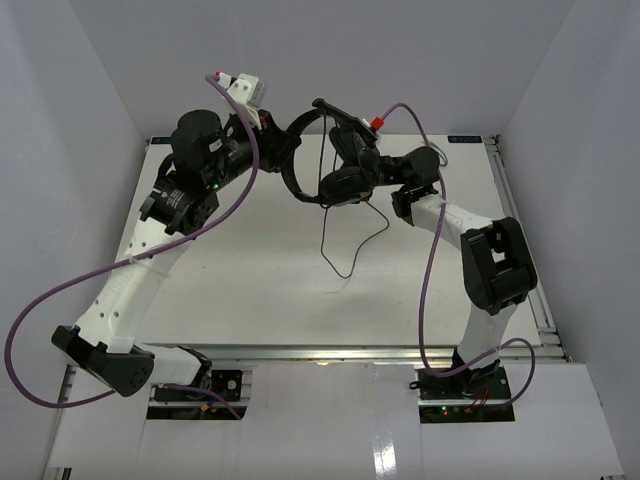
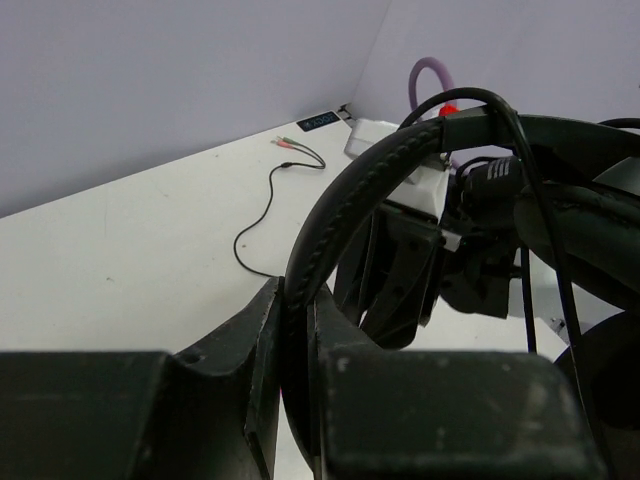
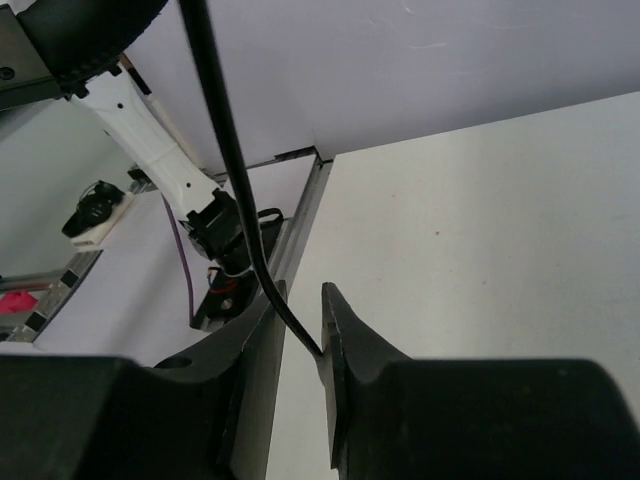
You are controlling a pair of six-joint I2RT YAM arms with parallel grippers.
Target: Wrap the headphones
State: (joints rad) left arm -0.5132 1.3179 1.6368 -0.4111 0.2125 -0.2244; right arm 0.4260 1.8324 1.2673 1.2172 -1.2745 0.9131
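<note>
Tabletop (image 1: pixel 250 290): white, walled on three sides, both arm bases at the near edge.

Left arm (image 1: pixel 130 290): reaches up toward the far left. Right arm (image 1: pixel 495 265): reaches toward the far centre. The two wrists come near each other above the far half of the table.

Headphones (image 2: pixel 345 200): black, off the surface, suspended between the two grippers.

Left gripper (image 2: pixel 298 310): fingers pressed against both sides of the stitched headband (image 2: pixel 400 150), which rises from the jaws and arcs to the right in the left wrist view. Firm pinch, no gap visible.

Right gripper (image 3: pixel 302 315): fingers nearly together, the thin black cable (image 3: pixel 225 130) loose between them. The cable enters from the top of the right wrist view and runs down into the narrow slot between the fingertips.

In the overhead view, slack cable hangs in a loop below the headphones, over the middle of the table.

Plugs (image 2: pixel 285 142): pink and green, lying on the tabletop near the far wall, well apart from both grippers.
</note>
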